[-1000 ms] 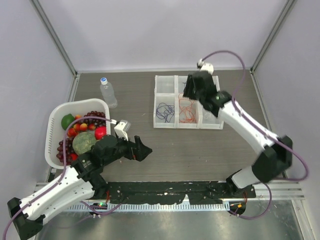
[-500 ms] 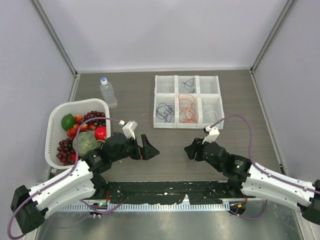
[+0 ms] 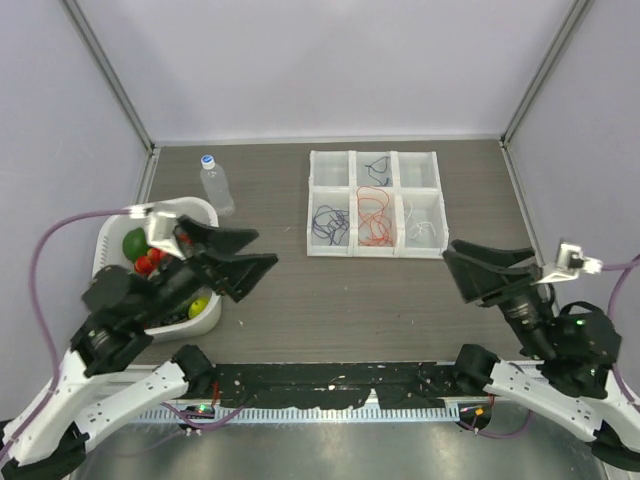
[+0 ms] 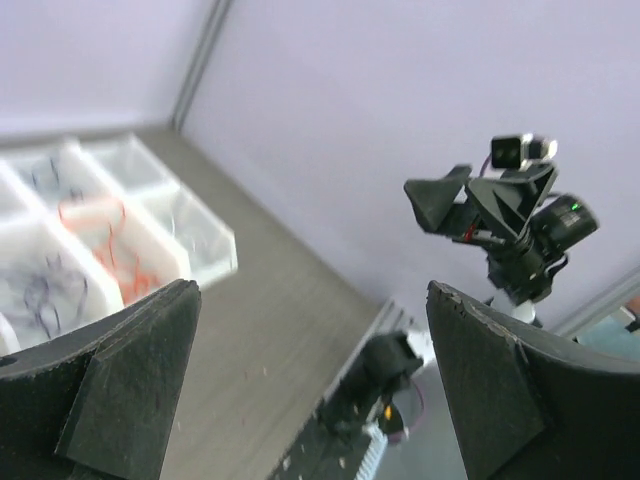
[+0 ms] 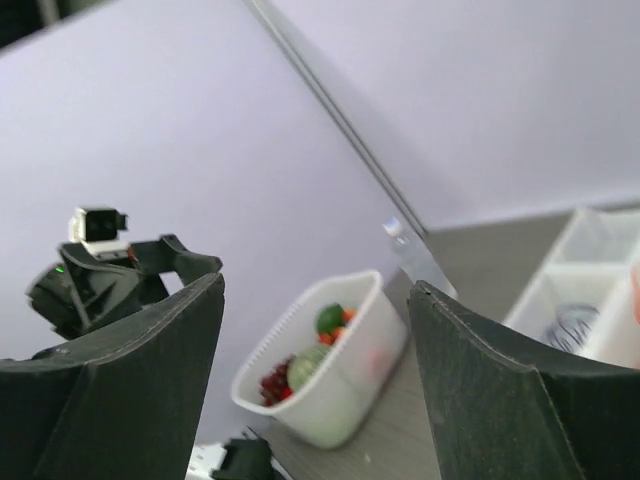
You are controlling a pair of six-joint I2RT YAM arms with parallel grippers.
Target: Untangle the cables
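The cables lie apart in a white compartment tray at the back centre: a dark blue one, an orange-red one, a thin white one and a small dark one. My left gripper is open, empty and raised high beside the fruit basket. My right gripper is open, empty and raised at the right, near side of the tray. The left wrist view shows its gripper open, with the orange-red cable far off. The right wrist view shows its gripper open.
A white basket with fruit stands at the left and also shows in the right wrist view. A clear water bottle stands behind it. Grey walls enclose the table on three sides.
The right gripper left the tray, swept back to the near side and rose at the right. The left gripper lifted almost straight up beside the basket. Both stayed open and empty.
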